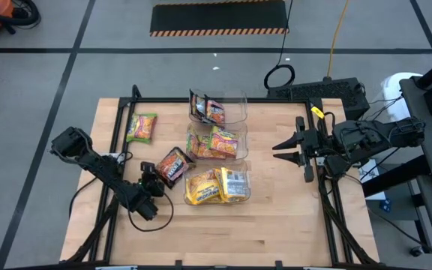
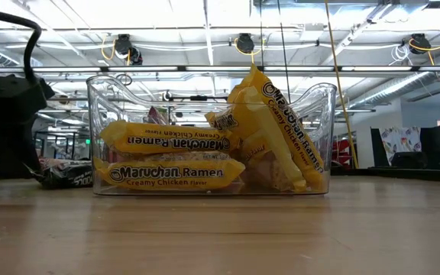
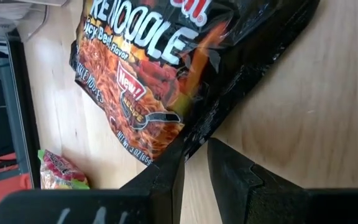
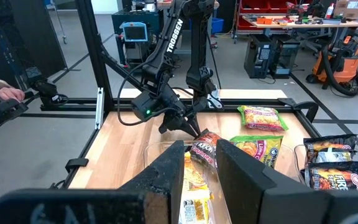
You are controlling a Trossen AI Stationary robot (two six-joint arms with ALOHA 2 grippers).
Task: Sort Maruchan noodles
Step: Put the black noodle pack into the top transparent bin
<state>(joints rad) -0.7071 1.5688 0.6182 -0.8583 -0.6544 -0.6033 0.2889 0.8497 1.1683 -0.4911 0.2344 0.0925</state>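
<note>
Fingers of the left gripper point(image 3: 194, 163) stand a narrow slot apart, tips at the corner edge of the dark brown packet point(image 1: 174, 166), whose black rim reaches into the slot; whether they pinch it I cannot tell. That packet lies flat on the wooden table point(image 1: 276, 225), just left of the nearest clear bin point(image 1: 244, 196), which holds the yellow packets point(image 2: 176, 173) stacked flat and leaning against its wall. Beyond it, in a row running to the far edge, the middle bin point(image 1: 240, 154) holds green-yellow packets point(image 1: 222, 141) and the far bin point(image 1: 238, 105) holds dark packets point(image 1: 210, 111). One loose green-yellow packet point(image 1: 142, 127) lies alone toward the far left, with bare wood all around it.

Over the right side, the right gripper point(image 1: 282, 147) hangs released and holding nothing, well apart from the bins, pointing toward them. Open tabletop runs along the near edge and the right half. A black frame point(image 1: 116, 131) borders the table; past it lie grey floor and a striped mat point(image 1: 219, 18). A person's hand point(image 4: 4, 93) shows beyond the table's near side.
</note>
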